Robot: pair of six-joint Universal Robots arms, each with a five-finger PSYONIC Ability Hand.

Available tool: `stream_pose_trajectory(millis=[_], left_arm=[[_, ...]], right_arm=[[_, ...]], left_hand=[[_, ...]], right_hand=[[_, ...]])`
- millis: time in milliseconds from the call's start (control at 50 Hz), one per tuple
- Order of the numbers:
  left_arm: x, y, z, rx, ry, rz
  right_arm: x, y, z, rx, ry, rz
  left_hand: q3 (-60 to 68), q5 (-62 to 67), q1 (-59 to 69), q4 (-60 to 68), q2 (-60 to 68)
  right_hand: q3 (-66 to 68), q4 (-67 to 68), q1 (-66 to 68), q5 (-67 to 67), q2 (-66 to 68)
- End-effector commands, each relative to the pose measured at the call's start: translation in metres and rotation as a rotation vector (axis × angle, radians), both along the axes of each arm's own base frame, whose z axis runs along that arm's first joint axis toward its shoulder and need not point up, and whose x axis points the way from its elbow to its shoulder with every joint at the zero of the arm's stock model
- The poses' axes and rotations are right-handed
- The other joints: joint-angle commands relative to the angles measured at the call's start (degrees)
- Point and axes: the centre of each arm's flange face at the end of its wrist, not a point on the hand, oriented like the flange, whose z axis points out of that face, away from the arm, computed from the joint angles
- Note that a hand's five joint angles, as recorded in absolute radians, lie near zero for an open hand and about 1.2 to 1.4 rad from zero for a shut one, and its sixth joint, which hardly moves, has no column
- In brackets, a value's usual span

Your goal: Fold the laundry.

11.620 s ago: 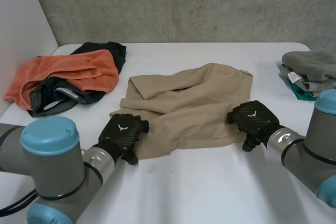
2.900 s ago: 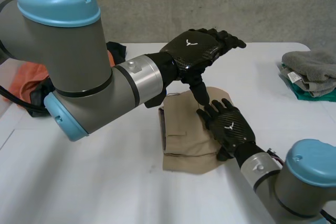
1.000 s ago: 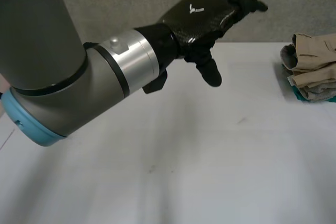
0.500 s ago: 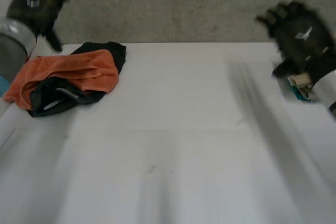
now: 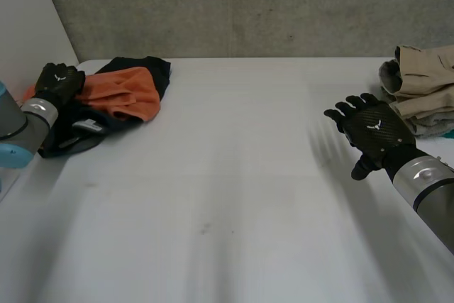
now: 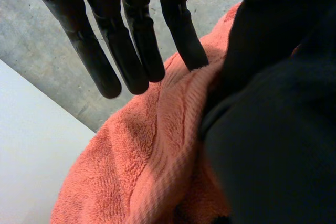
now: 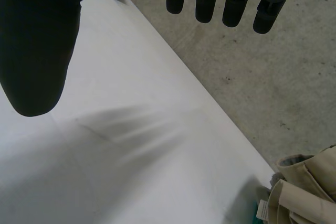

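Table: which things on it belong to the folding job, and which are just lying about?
Job: orange towel, black garment, left hand at them, open right hand.
Lying about: folded tan garment atop grey cloth, already stacked.

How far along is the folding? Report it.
Done: tan garment lies folded on the stack at right. In hand: left hand, open, is at the orange towel; right hand hovers open. Left: that towel and the black garment, both crumpled.

Table [image 5: 227,175] middle free; laundry pile [image 5: 120,94] left, folded stack [image 5: 425,94] right.
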Motion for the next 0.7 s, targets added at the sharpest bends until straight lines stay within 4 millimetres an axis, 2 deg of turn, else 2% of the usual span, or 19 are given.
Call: stream_pose_trajectory(millis=[20,40,60,100,120,260,340,360,420,440,460,580,640,660,700], left_arm=[[0.003,-0.004,-0.011,-0.013,0.020,0.011],[0.005,-0.004,-0.012,-0.013,0.020,0.019],[0.008,-0.005,-0.014,-0.011,0.022,0.028],[0.010,-0.005,-0.014,-0.009,0.021,0.031],[0.011,-0.006,-0.014,-0.010,0.021,0.034],[0.015,-0.007,-0.014,-0.012,0.021,0.040],[0.017,-0.009,-0.013,-0.022,0.021,0.039],[0.017,-0.010,-0.013,-0.026,0.020,0.036],[0.018,-0.012,-0.014,-0.031,0.020,0.034],[0.018,-0.013,-0.014,-0.034,0.020,0.034],[0.018,-0.013,-0.014,-0.037,0.019,0.035],[0.010,-0.013,-0.006,-0.076,0.022,0.058],[0.003,-0.009,0.013,-0.093,0.043,0.075],[-0.007,-0.002,0.040,-0.119,0.082,0.067],[-0.020,0.009,0.071,-0.140,0.136,0.040]], right_arm=[[0.000,0.000,-0.004,0.014,0.002,-0.001],[0.000,0.001,-0.005,0.017,0.002,-0.001],[0.000,0.001,-0.005,0.017,0.002,0.001],[0.000,0.002,-0.006,0.022,0.002,0.001],[0.000,0.002,-0.006,0.023,0.003,0.001],[0.000,0.003,-0.007,0.025,0.003,0.004],[0.000,0.003,-0.007,0.025,0.003,0.004],[0.000,0.003,-0.007,0.025,0.003,0.004],[0.000,0.003,-0.007,0.023,0.002,0.004],[0.000,0.003,-0.007,0.023,0.002,0.004],[0.000,0.003,-0.007,0.023,0.002,0.004],[0.000,0.002,-0.007,0.023,0.003,0.001],[0.000,0.002,-0.007,0.022,0.003,0.002],[0.000,0.003,-0.006,0.020,0.002,0.002],[0.000,0.002,-0.005,0.016,0.002,0.001]], left_hand=[[17.02,18.31,16.81,17.06,16.82],[13.51,14.80,13.30,13.55,13.31],[-9.18,-7.88,-9.38,-9.13,-9.37],[-39.02,-37.72,-39.22,-38.97,-39.21],[-46.00,-44.71,-46.21,-45.96,-46.20],[-41.04,-39.75,-41.25,-41.00,-41.24],[-27.10,-25.81,-27.31,-27.06,-27.30],[-17.08,-15.78,-17.28,-17.03,-17.27],[-1.89,-0.60,-2.10,-1.85,-2.09],[10.82,12.11,10.61,10.87,10.62],[17.94,19.23,17.74,17.99,17.74],[20.85,22.14,20.64,20.90,20.65],[20.85,22.14,20.64,20.90,20.65],[20.85,22.14,20.64,20.90,20.65],[20.85,22.14,20.64,20.90,20.65]], right_hand=[[-2.02,-2.09,-2.83,-2.79,-1.92],[-2.02,-2.09,-2.83,-2.79,-1.92],[-2.02,-2.09,-2.83,-2.79,-1.92],[-2.02,-2.09,-2.83,-2.79,-1.92],[-2.02,-2.09,-2.83,-2.79,-1.92],[-2.02,-2.09,-2.83,-2.79,-1.92],[-2.02,-2.09,-2.83,-2.79,-1.92],[-2.02,-2.09,-2.83,-2.79,-1.92],[-2.02,-2.09,-2.83,-2.79,-1.92],[-2.02,-2.09,-2.83,-2.79,-1.92],[-2.02,-2.09,-2.83,-2.79,-1.92],[-2.02,-2.09,-2.83,-2.79,-1.92],[-2.02,-2.09,-2.83,-2.79,-1.92],[-2.02,-2.09,-2.83,-2.79,-1.92],[-2.02,-2.09,-2.83,-2.79,-1.92]])
